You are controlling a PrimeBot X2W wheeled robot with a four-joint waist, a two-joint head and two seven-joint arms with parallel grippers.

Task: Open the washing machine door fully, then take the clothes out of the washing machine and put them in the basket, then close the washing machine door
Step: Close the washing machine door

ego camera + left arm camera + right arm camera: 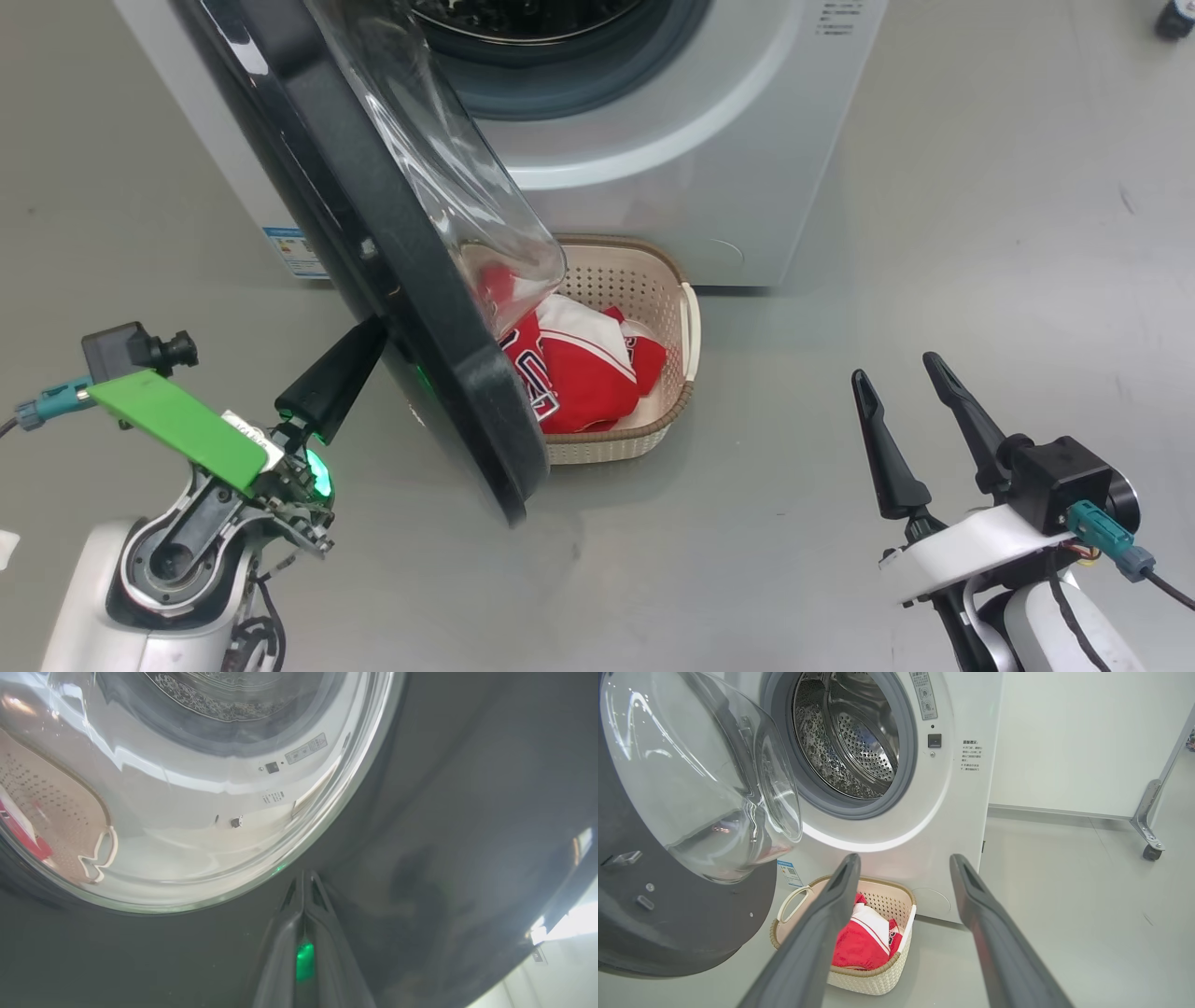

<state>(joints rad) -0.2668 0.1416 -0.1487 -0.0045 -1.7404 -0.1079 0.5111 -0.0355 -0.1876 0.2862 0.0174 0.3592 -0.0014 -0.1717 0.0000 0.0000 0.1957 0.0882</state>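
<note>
The door [392, 243] is hanging half-open above the basket [644, 280], screening part of the clothes [588, 373] lying inside it. The left fingers [336, 378], together, are touching the door's black rim; the right fingers [887, 457] are hovering apart.

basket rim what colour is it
The basket rim is brown with a woven look; the right wrist view shows it best.

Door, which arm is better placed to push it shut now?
Left. The left gripper, shut, is against the outer rim of the door, the side to push from. The right gripper stands open, apart from it.
</note>
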